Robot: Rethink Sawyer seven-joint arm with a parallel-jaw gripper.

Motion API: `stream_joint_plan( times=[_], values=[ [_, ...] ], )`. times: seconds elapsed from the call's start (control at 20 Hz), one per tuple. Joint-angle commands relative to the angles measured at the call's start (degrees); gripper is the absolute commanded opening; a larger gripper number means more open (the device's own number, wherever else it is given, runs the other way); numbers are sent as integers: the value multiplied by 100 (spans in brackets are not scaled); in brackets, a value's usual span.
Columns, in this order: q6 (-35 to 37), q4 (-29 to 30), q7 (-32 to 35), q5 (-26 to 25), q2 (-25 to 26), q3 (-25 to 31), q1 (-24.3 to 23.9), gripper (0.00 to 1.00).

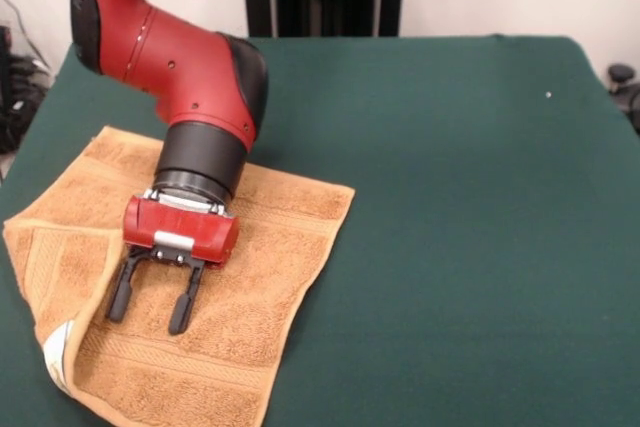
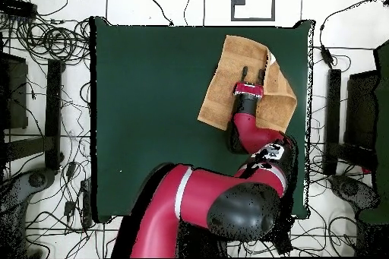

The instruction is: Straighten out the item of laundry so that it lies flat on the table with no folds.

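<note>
writing is not readable anywhere; the small white tag (image 1: 57, 350) at the towel's lower left corner in the front view shows no legible print.

the orange-tan towel (image 1: 270, 247) lies in the lower left of the front view, turned like a diamond, with one corner pointing right toward the middle of the table (image 1: 450, 197) and its long axis running from upper left to lower right. its left part is folded over onto itself, and a ribbed band runs across the lower part. in the overhead view the towel (image 2: 220, 81) sits at the upper right of the table (image 2: 152, 119), close to the top and right edges, its right part doubled over.

the gripper (image 1: 150, 299) hangs over the towel's left half, its two black fingers (image 1: 184, 309) spread apart and holding nothing, tips close to the cloth.

wide bare green cloth stretches to the right in the front view.
</note>
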Motion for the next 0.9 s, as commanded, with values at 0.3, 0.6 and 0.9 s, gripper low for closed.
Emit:
stream_joint_plan(
  times=[0.3,0.6,0.9],
  values=[
    [1273,-443,522,-475,376,481,-290,100],
    [1314,-603,552,-620,442,545,-378,100],
    [1313,-727,572,-719,513,583,-438,100]
  ],
)
